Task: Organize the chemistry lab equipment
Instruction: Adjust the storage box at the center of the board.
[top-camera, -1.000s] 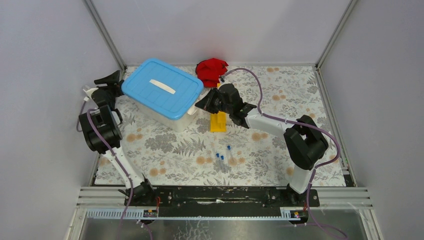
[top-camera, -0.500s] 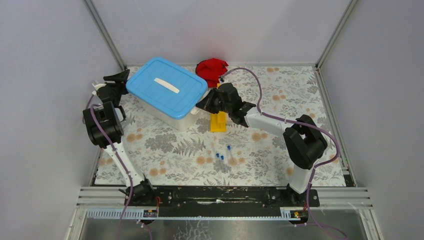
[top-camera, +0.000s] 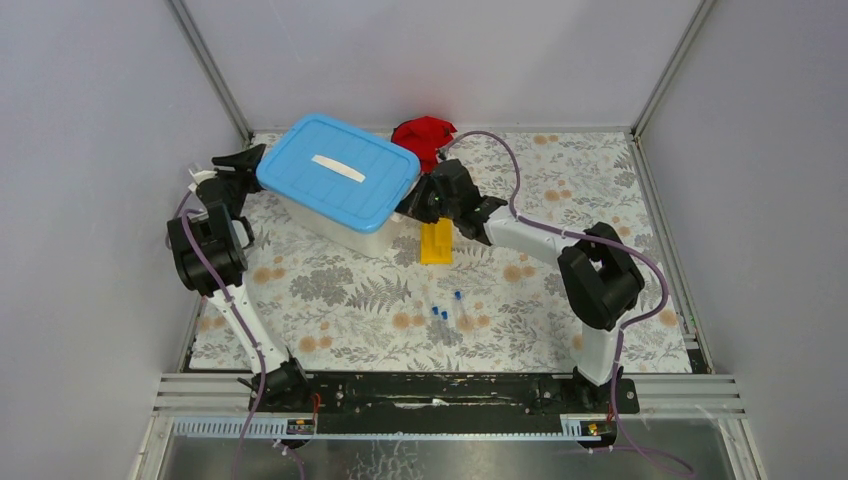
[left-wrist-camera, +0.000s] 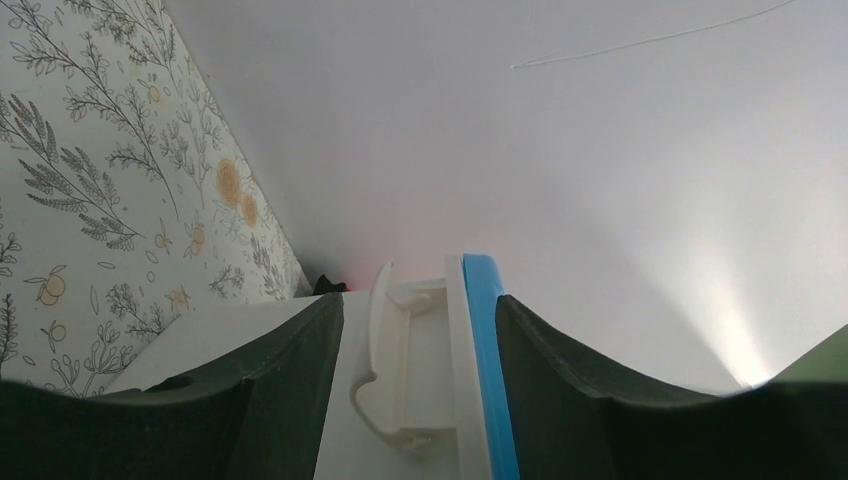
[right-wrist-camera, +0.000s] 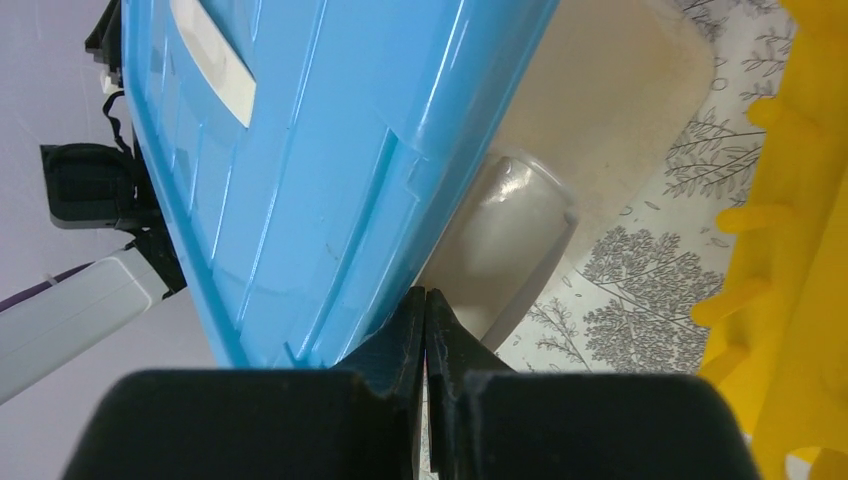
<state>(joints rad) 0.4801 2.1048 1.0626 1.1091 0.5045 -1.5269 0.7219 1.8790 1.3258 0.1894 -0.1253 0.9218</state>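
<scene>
Tub (top-camera: 352, 236): white, with its blue lid (top-camera: 340, 180) on, at the far left of the table (top-camera: 330, 290).
Long axis: runs left to right, with the right end a little nearer the arm bases. One short end faces each gripper.
Left gripper (top-camera: 240, 160): at the tub's left end. In the left wrist view its jaws are apart, with the rim between them. The white handle (left-wrist-camera: 385, 370) sits between the fingers, which are still closing, so it is not yet clamped on the tub.
Right gripper (top-camera: 412, 203): at the tub's right end. In its wrist view the jaws are together, with the tips touching the lid's lower edge. Nothing can be seen pinched between them.
Nearer arm: each arm serves its own end, and neither reaches the middle.
Contact with the table: the views do not show whether the tub rests on it or hangs clear of it.
Rack (top-camera: 435, 245): yellow, lying flat just near-right of the tub, below the right gripper, with bare table between rack and tub.
Tubes (top-camera: 440, 313): blue-capped, loose on the table nearer the bases than the rack, well apart from both grippers.
Cloth (top-camera: 422, 140): red, behind the tub's far right corner.
Step, as judged: two-arm handling of the tub.
Risk, as judged: neither end is firmly gripped yet, so the tub may pivot, or the lid may lift at the right.
</scene>
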